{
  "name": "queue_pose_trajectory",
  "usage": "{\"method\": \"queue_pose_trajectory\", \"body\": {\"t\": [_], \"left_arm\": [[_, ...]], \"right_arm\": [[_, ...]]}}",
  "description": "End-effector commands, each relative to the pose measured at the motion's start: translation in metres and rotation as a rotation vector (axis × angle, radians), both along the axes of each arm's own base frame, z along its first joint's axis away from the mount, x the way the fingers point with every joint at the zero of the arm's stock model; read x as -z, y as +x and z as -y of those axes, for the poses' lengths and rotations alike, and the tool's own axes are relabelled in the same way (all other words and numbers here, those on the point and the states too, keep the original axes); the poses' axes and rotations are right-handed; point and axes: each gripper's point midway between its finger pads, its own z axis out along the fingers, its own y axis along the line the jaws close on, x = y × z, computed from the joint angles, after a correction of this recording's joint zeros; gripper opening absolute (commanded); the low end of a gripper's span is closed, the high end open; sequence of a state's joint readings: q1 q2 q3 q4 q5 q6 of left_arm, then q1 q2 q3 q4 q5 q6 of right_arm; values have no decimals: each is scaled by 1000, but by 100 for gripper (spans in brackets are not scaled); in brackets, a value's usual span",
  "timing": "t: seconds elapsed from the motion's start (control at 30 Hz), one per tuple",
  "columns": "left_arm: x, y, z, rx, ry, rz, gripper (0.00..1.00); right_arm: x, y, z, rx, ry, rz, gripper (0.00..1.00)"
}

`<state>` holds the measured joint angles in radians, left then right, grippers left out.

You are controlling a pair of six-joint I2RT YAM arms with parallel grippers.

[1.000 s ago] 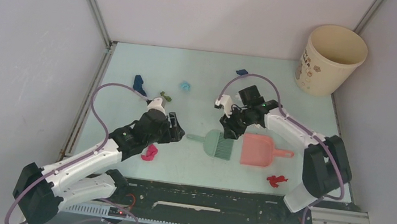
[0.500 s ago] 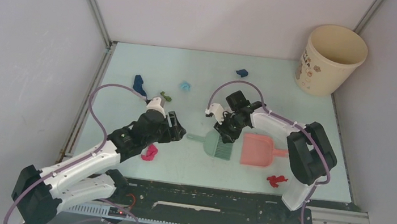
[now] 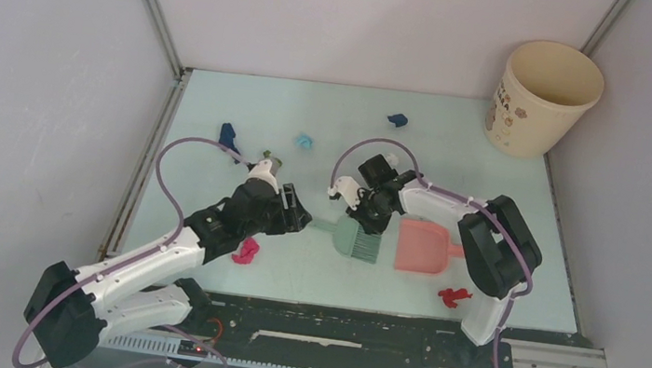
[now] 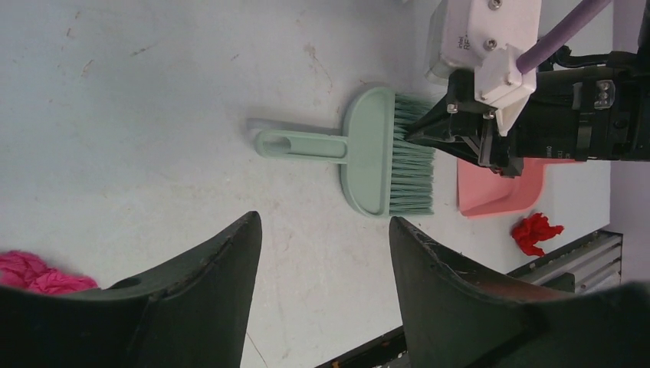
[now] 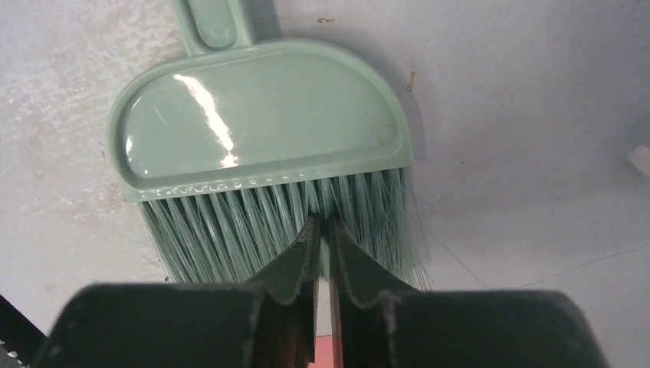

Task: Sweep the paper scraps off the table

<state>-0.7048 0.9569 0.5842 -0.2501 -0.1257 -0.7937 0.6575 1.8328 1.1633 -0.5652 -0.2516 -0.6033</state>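
Mint-green table [image 3: 330,119] lies under both my grippers. The pink dustpan [image 3: 423,246] sits just beside my right gripper [image 5: 323,230], which is pinched shut with its tips in the green brush [image 5: 260,123] bristles. My left gripper [image 4: 322,222] is wide open and empty, the brush handle straight ahead. I think the handle is the better place to grab. Paper scraps [image 3: 247,249] lie around, one pink by my left gripper.

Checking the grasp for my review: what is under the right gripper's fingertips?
The bristles of the green brush lie under the shut right gripper, its tips meeting over them. Whether any bristles are pinched is hidden by the fingers, as is the table beneath.
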Motion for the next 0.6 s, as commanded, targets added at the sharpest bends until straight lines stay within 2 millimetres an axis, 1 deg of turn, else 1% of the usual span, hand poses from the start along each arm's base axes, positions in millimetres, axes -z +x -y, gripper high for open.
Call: {"method": "queue_pose_trajectory", "body": {"t": [0.0, 0.03, 0.17, 0.23, 0.3, 0.37, 0.43, 0.5, 0.53, 0.57], "left_arm": [[-11, 3, 14, 28, -64, 17, 69], [-10, 1, 14, 30, -74, 12, 69], [-5, -4, 14, 21, -115, 3, 70], [-3, -6, 16, 16, -134, -5, 70], [-2, -7, 17, 18, -146, -17, 70], [2, -9, 15, 10, -147, -29, 70], [8, -11, 12, -7, -152, -33, 69], [12, -11, 9, -24, -155, -27, 69], [14, -10, 8, -34, -156, -27, 68], [15, -9, 8, -39, -157, -29, 66]], "right_arm": [[-27, 3, -6, -10, 19, 57, 22], [-33, 1, -6, -14, 28, 61, 27], [-56, -3, -2, -25, 46, 98, 39], [-68, -4, -2, -27, 61, 121, 43], [-78, -4, -5, -32, 82, 144, 45], [-81, -5, -9, -40, 104, 148, 42], [-80, -9, -17, -49, 139, 120, 34], [-73, -16, -26, -54, 175, 58, 26], [-67, -20, -29, -49, 182, 22, 24], [-58, -24, -31, -46, 179, -19, 21]]}}
